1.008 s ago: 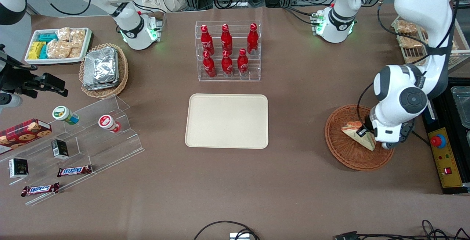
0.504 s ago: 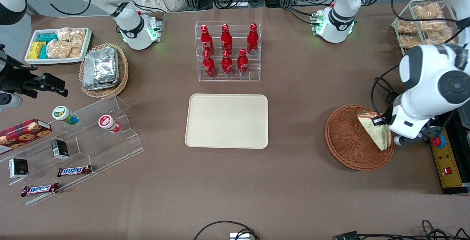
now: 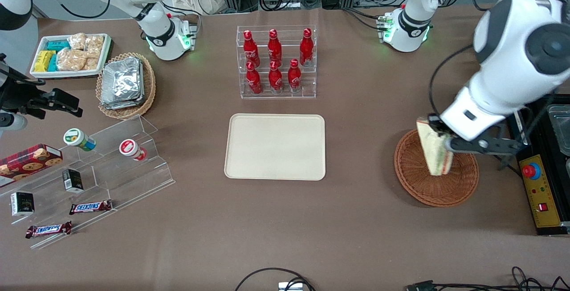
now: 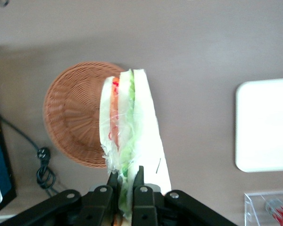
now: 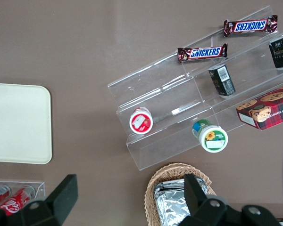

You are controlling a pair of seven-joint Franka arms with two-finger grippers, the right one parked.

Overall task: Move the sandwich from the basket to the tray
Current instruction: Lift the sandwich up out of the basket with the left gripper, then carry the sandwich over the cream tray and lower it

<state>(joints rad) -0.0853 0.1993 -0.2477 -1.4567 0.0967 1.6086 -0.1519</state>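
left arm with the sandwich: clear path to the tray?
Probably yes. The gripper holds the sandwich above the basket; only bare table lies between it and the tray.

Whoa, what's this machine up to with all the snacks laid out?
The working arm's gripper is shut on a wrapped sandwich and holds it in the air above the orange-brown wicker basket it came from. The sandwich hangs edge-down, clear of the basket. The cream tray where it is meant to go sits at the table's middle, with nothing on it yet.
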